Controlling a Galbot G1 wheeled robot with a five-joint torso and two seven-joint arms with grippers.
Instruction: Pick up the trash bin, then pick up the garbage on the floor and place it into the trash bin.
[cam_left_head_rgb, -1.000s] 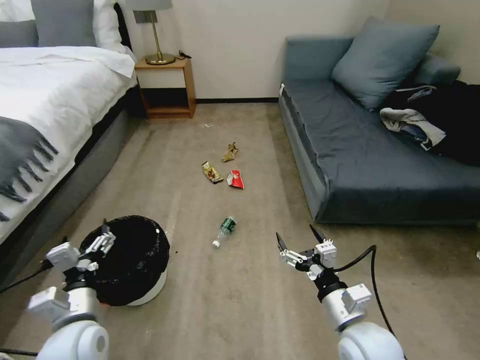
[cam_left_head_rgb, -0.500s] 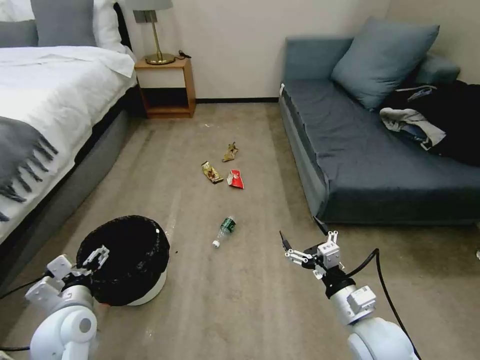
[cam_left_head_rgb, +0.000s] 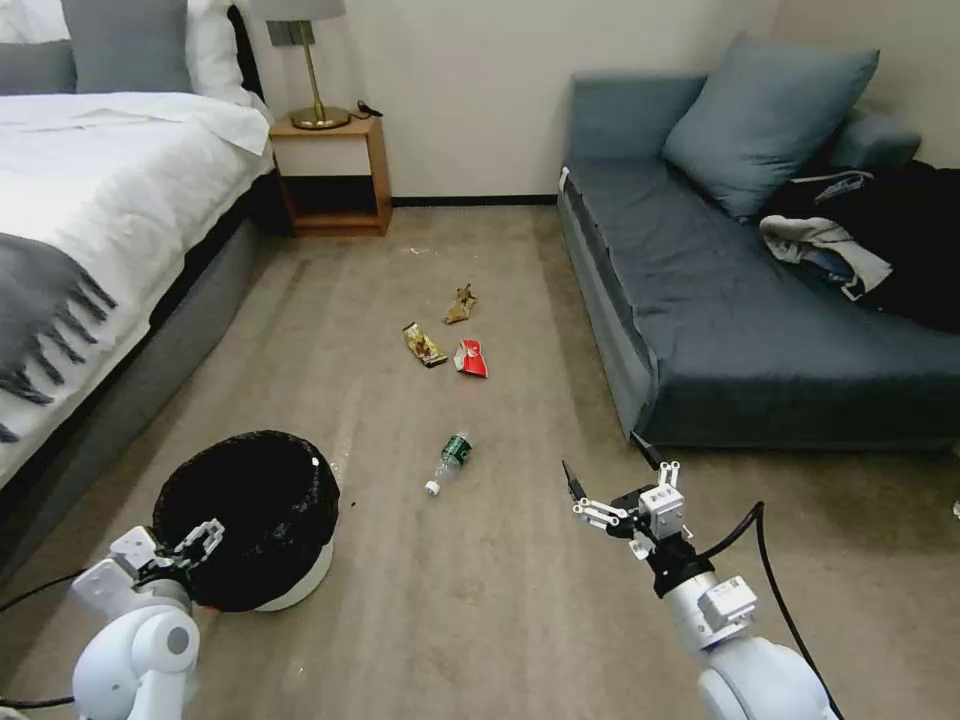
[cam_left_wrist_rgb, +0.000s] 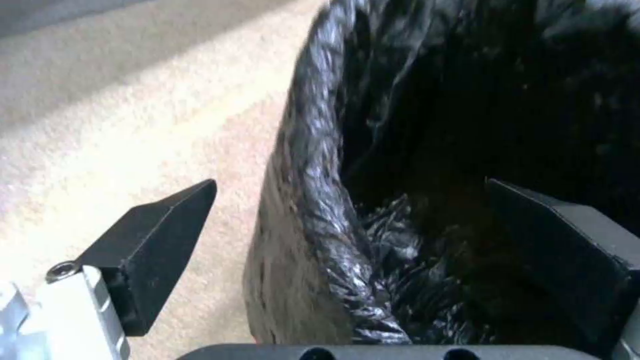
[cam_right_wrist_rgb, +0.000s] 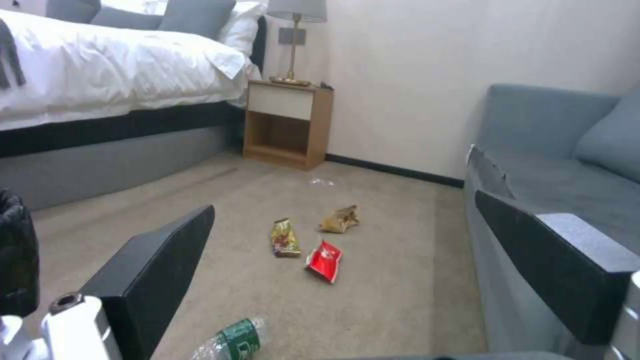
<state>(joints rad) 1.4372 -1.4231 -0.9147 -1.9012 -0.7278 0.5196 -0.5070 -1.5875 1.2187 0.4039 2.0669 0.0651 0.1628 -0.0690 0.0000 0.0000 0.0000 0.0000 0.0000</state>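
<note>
Trash bin (cam_left_head_rgb: 262, 490) liner: crinkly glossy black plastic.

Black, shiny, crinkly bag in the trash bin (cam_left_head_rgb: 250, 505), white base below. Clear bottle (cam_left_head_rgb: 448, 461) with green label and white cap. Red wrapper (cam_left_head_rgb: 471, 358), yellow-brown wrapper (cam_left_head_rgb: 424, 344), tan crumpled wrapper (cam_left_head_rgb: 460, 304). Beige carpet (cam_left_head_rgb: 480, 600). Blue-grey sofa (cam_left_head_rgb: 740, 310). White bed (cam_left_head_rgb: 90, 190) with a grey fringed blanket (cam_left_head_rgb: 40, 300). Brown wooden nightstand (cam_left_head_rgb: 330, 175).

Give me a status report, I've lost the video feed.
Left gripper open, straddling the trash bin rim. Right gripper open, hovering above carpet. Bottle and three wrappers on floor. Nothing in the way.
</note>
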